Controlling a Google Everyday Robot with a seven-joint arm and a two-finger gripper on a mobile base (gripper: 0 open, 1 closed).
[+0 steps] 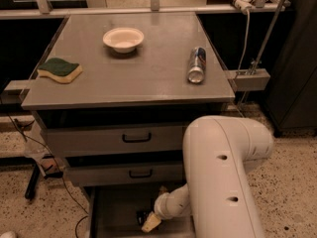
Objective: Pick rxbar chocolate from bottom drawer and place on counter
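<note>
The bottom drawer [115, 211] is pulled out under the two shut upper drawers. My gripper [151, 223] reaches down into it at the end of the white arm [223, 172], low over the drawer floor. A small dark flat thing [142, 216], seemingly the rxbar chocolate, lies on the floor right at the gripper's tip, partly hidden by it. I cannot tell whether the gripper touches it. The grey counter [148, 78] is the cabinet's top, above the arm.
On the counter are a white bowl [123, 38] at the back, a can [197, 64] lying on its side at the right and a green-and-yellow sponge [60, 69] at the left. The bulky arm blocks the cabinet's right front. Cables run on the floor at the left.
</note>
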